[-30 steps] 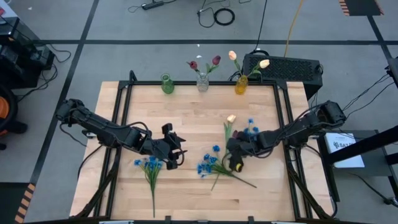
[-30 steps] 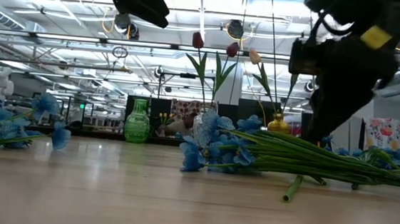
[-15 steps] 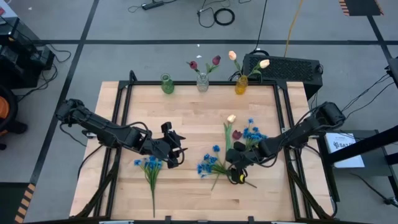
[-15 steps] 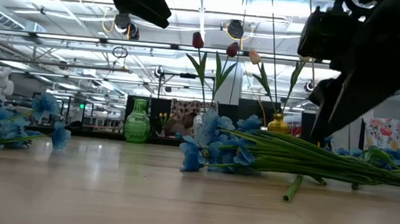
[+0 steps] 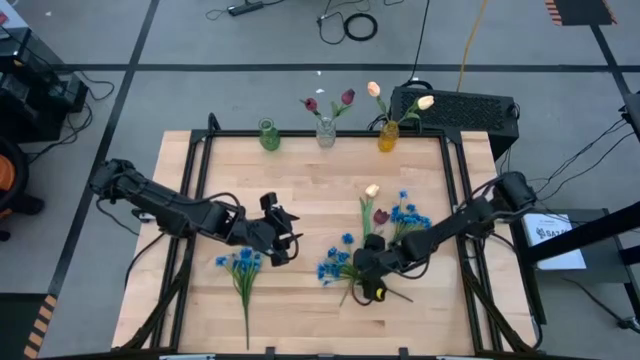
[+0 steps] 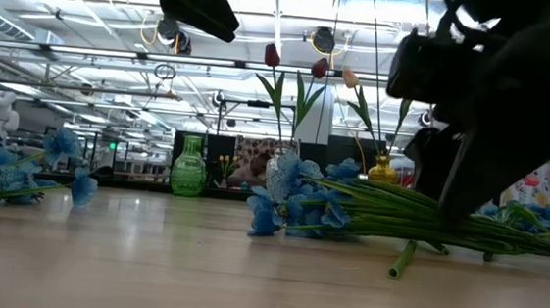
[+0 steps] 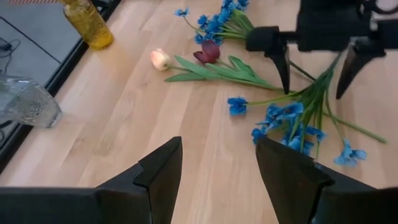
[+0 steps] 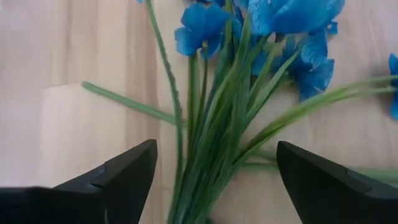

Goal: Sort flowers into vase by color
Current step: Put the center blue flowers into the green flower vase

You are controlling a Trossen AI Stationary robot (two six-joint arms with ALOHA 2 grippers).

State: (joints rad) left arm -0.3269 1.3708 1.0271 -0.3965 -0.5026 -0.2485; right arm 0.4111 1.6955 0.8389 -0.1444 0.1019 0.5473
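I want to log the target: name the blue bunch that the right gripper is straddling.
The middle blue bunch, its stems between the open fingers of the right gripper. The other bunches lie apart: one by the left gripper, one past the tulips.

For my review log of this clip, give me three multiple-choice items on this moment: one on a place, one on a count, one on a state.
1. Where is the right gripper?
A. Over the blue flower bunch at the table's middle
B. At the green vase
C. Off the table

2. How many vases stand along the table's far edge?
A. One
B. Three
C. Five

3. How are the right gripper's fingers?
A. Shut on a red tulip
B. Shut and empty
C. Open, straddling green stems

Answers: 1 A, the high view puts it on that bunch's stems. 2 B, green, clear vase and yellow vase. 3 C, the right wrist view shows stems between spread fingers.
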